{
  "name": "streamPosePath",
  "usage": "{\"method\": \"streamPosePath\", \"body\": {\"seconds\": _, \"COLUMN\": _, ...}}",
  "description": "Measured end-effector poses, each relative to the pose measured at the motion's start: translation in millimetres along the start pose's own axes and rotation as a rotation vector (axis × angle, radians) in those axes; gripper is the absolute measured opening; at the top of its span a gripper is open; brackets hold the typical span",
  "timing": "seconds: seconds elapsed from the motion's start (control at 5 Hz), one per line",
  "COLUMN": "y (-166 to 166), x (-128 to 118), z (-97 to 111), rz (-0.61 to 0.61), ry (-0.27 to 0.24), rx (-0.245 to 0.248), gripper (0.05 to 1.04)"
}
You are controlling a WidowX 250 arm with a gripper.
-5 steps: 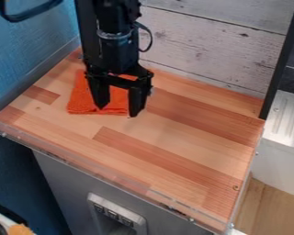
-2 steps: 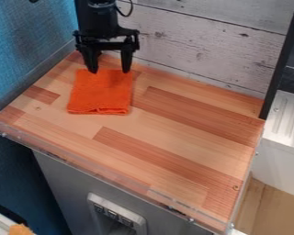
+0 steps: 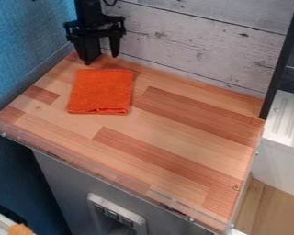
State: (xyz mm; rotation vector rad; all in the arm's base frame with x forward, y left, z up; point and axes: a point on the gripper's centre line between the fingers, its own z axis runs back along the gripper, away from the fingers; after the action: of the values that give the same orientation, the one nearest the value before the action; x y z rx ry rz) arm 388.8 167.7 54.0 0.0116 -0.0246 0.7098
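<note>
Claw (image 3: 101, 59) drawn back, spread wide, orange cloth (image 3: 100, 92) unmoved

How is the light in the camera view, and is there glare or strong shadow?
In the camera view, soft light falls on the brown wooden counter, with no hard shadow around the folded orange cloth; the textured blue wall is bright above, dark at lower left; faint glints mark the clear plastic edge strip; the black gripper shows little inner detail.

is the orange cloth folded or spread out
Folded: the orange cloth lies as a compact rectangle, with stacked layers showing along its near edge.
</note>
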Motion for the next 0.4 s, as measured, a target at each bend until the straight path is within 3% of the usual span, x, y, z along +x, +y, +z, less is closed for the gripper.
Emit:
{"method": "streamPosePath", "body": {"seconds": 0.2, "y": -0.9, "x": 10.5, "z": 0.6, "rz": 0.068, "ry": -0.016, "rx": 0.005, "gripper": 0.997}}
{"method": "streamPosePath", "body": {"seconds": 0.4, "y": 0.1, "x": 12.2, "z": 0.7, "rz": 0.114, "ry": -0.003, "rx": 0.020, "gripper": 0.997}}
